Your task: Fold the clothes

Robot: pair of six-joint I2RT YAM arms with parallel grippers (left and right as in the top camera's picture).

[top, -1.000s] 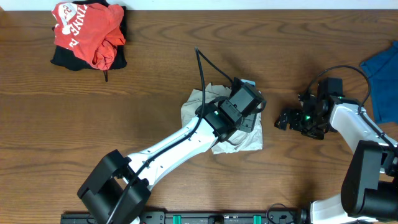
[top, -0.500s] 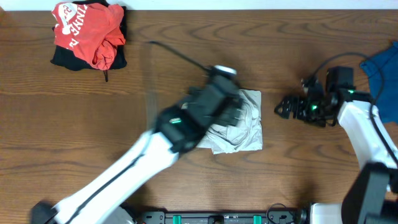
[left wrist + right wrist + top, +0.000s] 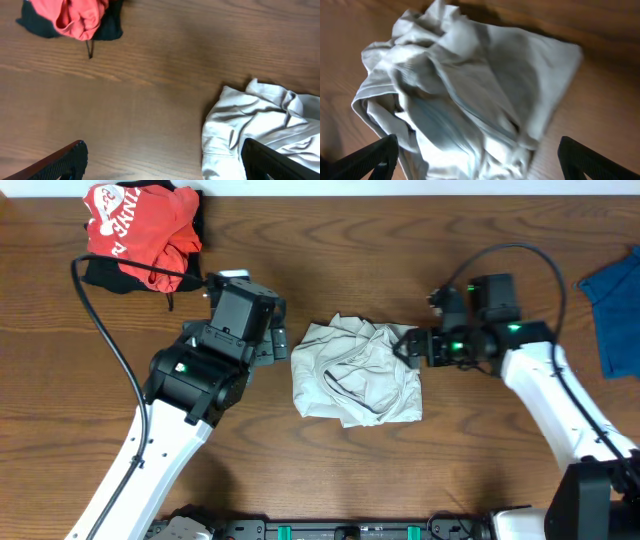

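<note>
Folding seems barely begun: the grey garment (image 3: 357, 385) lies crumpled mid-frame on the worktop (image 3: 400, 240) between the left pincer (image 3: 282, 345) and right pincer (image 3: 406, 348), both wide and empty, with the red-black heap (image 3: 142, 235) upper left and blue cloth (image 3: 615, 305) far right unfolded.

In the overhead view the white-and-black left arm (image 3: 170, 430) rises diagonally from the lower left, its black two-finger left gripper (image 3: 278, 343) pointing right with jaws spread wide. The white-and-black right arm (image 3: 545, 385) bends in from the lower right, its black two-finger right gripper (image 3: 408, 346) pointing left, jaws equally wide apart.
</note>
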